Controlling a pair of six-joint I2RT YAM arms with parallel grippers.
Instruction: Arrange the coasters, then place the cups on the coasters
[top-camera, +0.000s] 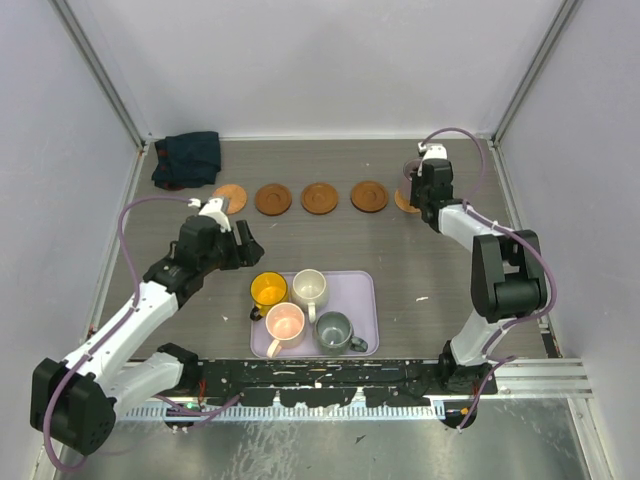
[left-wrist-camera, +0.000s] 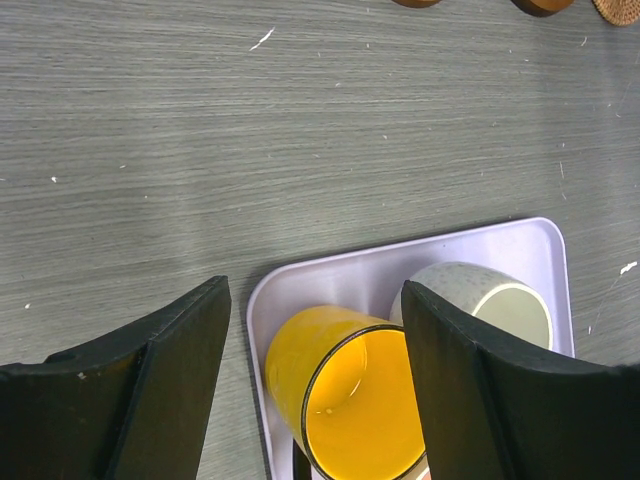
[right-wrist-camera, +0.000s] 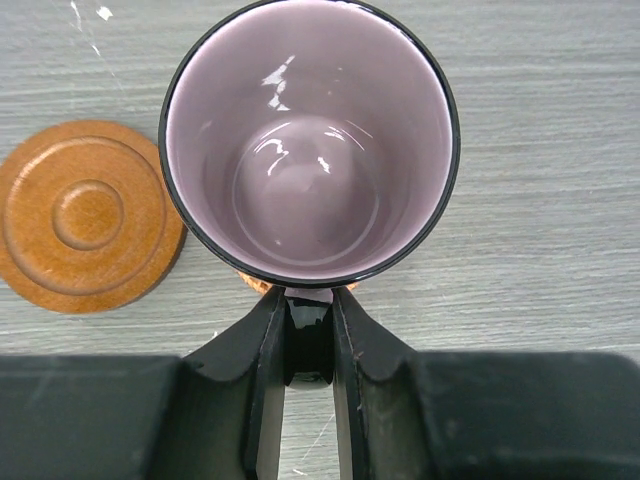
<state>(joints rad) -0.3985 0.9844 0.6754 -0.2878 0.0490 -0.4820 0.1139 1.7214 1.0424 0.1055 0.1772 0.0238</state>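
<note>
Four coasters lie in a row at the back: a tan cork one (top-camera: 230, 197) and three dark brown ones (top-camera: 273, 199), (top-camera: 320, 197), (top-camera: 369, 196). My right gripper (right-wrist-camera: 308, 300) is shut on the handle of the purple cup (right-wrist-camera: 308, 140). That cup stands upright over a second cork coaster (right-wrist-camera: 250, 283), beside a brown coaster (right-wrist-camera: 85, 215). The yellow cup (left-wrist-camera: 350, 400), cream cup (left-wrist-camera: 470, 290), pink cup (top-camera: 285, 322) and grey-green cup (top-camera: 333, 330) stand on the lilac tray (left-wrist-camera: 450, 250). My left gripper (left-wrist-camera: 315, 300) hangs open behind and a little left of the yellow cup.
A dark blue cloth (top-camera: 187, 158) lies bunched at the back left corner, close to the cork coaster. White enclosure walls bound the table on the left, back and right. The tray sits near the front edge between the two arm bases.
</note>
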